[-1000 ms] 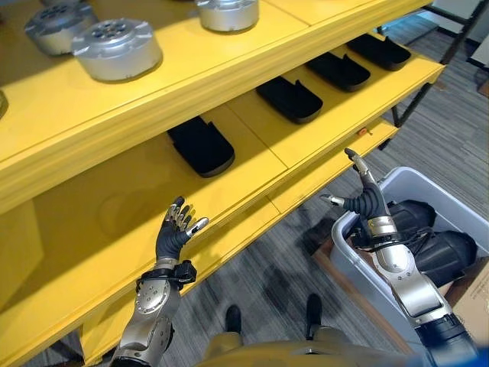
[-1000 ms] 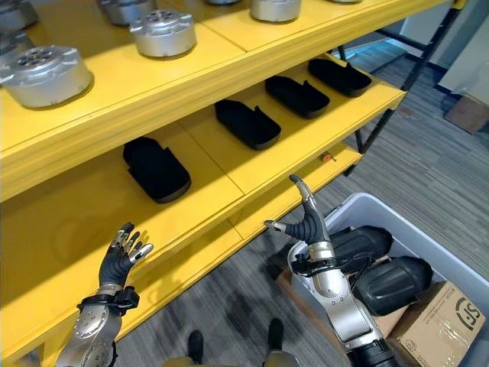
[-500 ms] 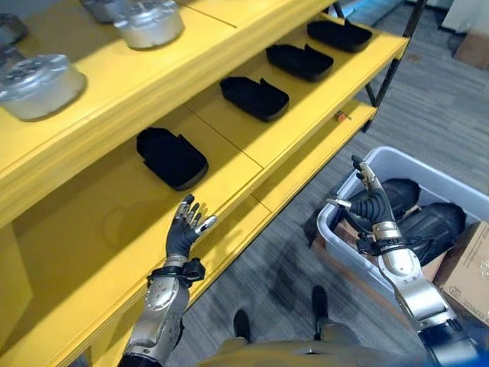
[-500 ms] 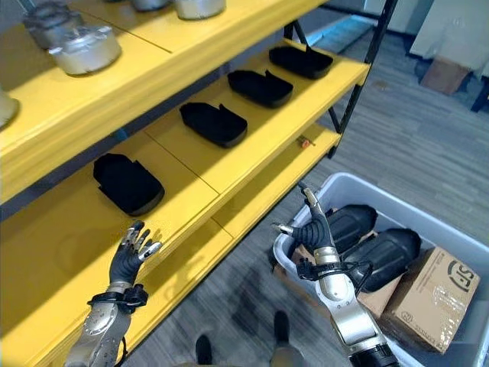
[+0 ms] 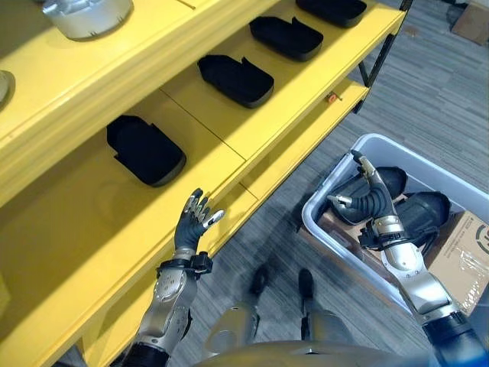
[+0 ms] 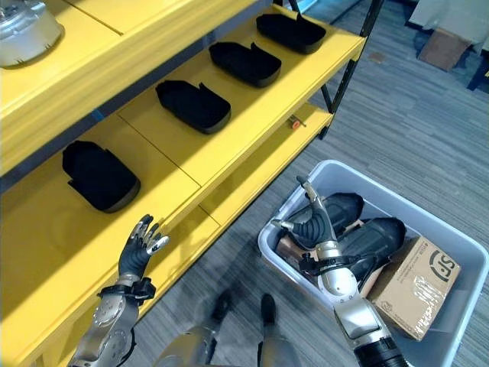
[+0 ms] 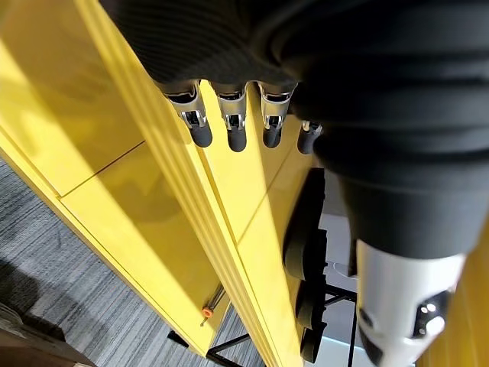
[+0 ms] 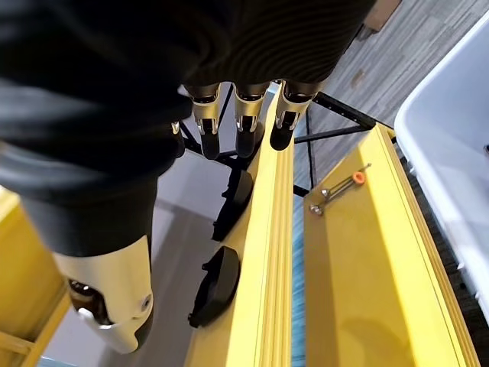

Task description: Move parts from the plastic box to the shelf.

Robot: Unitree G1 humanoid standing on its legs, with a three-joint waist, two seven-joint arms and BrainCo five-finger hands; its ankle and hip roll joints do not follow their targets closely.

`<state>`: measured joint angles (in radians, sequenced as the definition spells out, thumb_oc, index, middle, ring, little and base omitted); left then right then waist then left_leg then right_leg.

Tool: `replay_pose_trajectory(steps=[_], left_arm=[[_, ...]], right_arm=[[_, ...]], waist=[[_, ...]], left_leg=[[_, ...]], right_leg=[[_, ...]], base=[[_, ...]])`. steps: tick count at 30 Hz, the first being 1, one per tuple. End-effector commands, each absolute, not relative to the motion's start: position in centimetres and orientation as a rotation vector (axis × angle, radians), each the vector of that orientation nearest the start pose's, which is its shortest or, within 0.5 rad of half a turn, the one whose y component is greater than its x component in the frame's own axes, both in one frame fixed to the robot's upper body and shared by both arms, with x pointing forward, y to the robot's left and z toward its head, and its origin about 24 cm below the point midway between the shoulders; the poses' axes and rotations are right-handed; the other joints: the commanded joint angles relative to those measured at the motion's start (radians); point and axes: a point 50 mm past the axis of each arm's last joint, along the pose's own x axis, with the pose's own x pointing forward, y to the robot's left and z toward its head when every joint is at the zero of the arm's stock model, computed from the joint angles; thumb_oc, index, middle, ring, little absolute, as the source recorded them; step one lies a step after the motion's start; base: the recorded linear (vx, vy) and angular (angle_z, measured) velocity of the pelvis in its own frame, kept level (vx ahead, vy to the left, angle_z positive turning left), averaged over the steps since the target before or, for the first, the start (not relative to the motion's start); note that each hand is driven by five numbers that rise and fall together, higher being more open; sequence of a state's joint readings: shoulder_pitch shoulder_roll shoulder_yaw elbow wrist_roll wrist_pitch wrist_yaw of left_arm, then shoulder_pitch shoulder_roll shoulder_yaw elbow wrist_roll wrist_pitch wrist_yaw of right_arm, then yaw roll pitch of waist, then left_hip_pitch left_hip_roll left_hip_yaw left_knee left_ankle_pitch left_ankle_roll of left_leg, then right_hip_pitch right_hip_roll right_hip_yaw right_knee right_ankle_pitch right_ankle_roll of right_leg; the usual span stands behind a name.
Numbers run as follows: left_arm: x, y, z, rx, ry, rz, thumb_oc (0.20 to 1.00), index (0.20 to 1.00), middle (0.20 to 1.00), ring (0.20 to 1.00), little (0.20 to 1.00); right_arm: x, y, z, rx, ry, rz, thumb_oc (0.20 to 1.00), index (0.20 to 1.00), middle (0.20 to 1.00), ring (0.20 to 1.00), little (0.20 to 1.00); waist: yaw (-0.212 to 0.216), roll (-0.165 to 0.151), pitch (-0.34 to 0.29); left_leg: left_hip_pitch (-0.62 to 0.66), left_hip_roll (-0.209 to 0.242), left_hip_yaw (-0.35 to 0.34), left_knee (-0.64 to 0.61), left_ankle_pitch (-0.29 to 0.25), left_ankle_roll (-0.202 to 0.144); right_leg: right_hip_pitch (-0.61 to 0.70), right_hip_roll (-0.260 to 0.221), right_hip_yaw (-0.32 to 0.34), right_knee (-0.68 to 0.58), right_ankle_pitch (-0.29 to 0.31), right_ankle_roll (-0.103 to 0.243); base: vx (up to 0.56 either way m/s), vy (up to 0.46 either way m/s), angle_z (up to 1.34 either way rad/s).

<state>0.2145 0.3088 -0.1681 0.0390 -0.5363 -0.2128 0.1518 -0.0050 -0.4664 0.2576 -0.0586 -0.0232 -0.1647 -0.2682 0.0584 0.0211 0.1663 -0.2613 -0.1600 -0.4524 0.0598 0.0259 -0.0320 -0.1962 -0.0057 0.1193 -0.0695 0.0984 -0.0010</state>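
A grey plastic box stands on the floor at the lower right. It holds two rounded black parts. My right hand hovers over the box's left corner, just above the nearer black part, open with fingers straight and holding nothing. My left hand is raised in front of the yellow shelf's middle board edge, open and empty, its fingers straight. Several flat black parts lie in a row on that board.
A cardboard box sits in the plastic box beside the black parts. Silver round metal parts stand on the upper board. A lower yellow board juts out near the box. Grey carpet lies between shelf and box.
The camera has swung down and right, so the whole scene has shifted. My right hand has shifted a little and is still over the box. Both hands stay open.
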Motion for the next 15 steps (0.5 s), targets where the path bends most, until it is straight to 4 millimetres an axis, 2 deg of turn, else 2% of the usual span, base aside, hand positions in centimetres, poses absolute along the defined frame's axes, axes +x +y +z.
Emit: replay_pose_trajectory(steps=[1, 5, 7, 13, 15], left_arm=[[20.9, 20.5, 3.0, -0.201, -0.040, 0.092, 1.000, 1.000, 1.000, 1.000, 1.000], [20.9, 20.4, 2.7, -0.199, -0.022, 0.084, 1.000, 1.000, 1.000, 1.000, 1.000], [20.8, 20.4, 2.6, -0.195, -0.013, 0.085, 1.000, 1.000, 1.000, 1.000, 1.000], [20.7, 20.7, 2.5, -0.182, -0.002, 0.093, 1.000, 1.000, 1.000, 1.000, 1.000], [20.8, 20.6, 2.5, -0.173, 0.005, 0.088, 1.000, 1.000, 1.000, 1.000, 1.000]], right_arm=[[24.9, -16.2, 8.0, -0.368, -0.302, 0.113, 1.000, 1.000, 1.000, 1.000, 1.000], [24.5, -16.0, 7.8, -0.342, -0.282, 0.134, 1.000, 1.000, 1.000, 1.000, 1.000], [24.5, -15.6, 7.7, -0.346, -0.278, 0.158, 1.000, 1.000, 1.000, 1.000, 1.000], [24.4, -14.9, 7.7, -0.313, -0.272, 0.188, 1.000, 1.000, 1.000, 1.000, 1.000], [24.4, -14.3, 7.4, -0.307, -0.256, 0.211, 1.000, 1.000, 1.000, 1.000, 1.000]], waist=[[0.003, -0.041, -0.054], [-0.013, -0.048, -0.084], [-0.015, -0.052, -0.096], [-0.018, -0.053, -0.113], [-0.026, -0.053, -0.125]], left_leg=[[0.018, -0.008, 0.039, -0.075, 0.112, 0.038], [0.066, 0.003, 0.070, -0.087, 0.086, 0.053], [0.096, 0.006, 0.085, -0.096, 0.070, 0.069], [0.143, 0.018, 0.137, -0.106, 0.045, 0.088], [0.168, 0.019, 0.180, -0.108, 0.020, 0.112]], right_leg=[[0.108, 0.066, 0.019, -0.018, -0.085, 0.047], [0.129, 0.059, 0.034, -0.018, -0.091, 0.049], [0.141, 0.058, 0.059, -0.018, -0.088, 0.054], [0.165, 0.052, 0.100, -0.017, -0.081, 0.062], [0.167, 0.049, 0.139, -0.009, -0.074, 0.077]], base=[[0.12, 0.144, -1.02], [0.10, 0.107, -0.63], [0.10, 0.120, -0.23], [0.06, 0.110, -0.24], [0.03, 0.188, -0.50]])
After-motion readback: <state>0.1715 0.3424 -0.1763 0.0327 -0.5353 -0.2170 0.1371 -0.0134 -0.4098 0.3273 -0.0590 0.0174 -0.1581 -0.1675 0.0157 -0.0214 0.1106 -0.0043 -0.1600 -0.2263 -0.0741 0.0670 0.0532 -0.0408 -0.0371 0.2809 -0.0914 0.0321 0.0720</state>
